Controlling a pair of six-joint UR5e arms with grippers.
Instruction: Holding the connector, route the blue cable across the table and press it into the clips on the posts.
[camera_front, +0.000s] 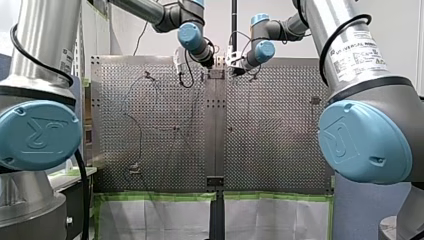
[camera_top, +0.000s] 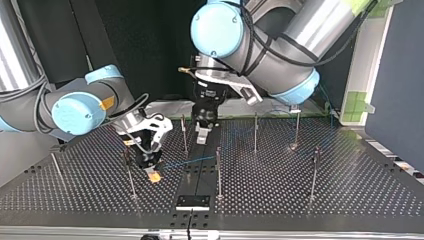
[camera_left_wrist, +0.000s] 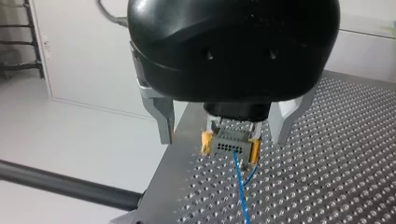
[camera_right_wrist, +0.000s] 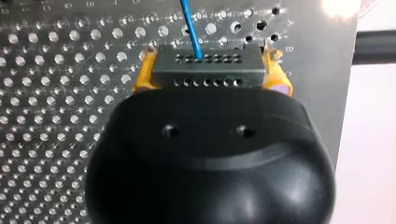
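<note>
Right wrist view: my right jaws are clamped on the connector (camera_right_wrist: 208, 67), with the yellow pads (camera_right_wrist: 143, 74) on its two short ends. Its long axis therefore runs pad to pad. Its holed face points ahead of me, and the blue cable (camera_right_wrist: 190, 25) leaves it straight out over the bench (camera_right_wrist: 56, 102). My left jaws stand wide and empty. I judge this step wants a firm grip, light cable tension and a level connector, carried low past the posts (camera_top: 218, 172) before pressing.
</note>
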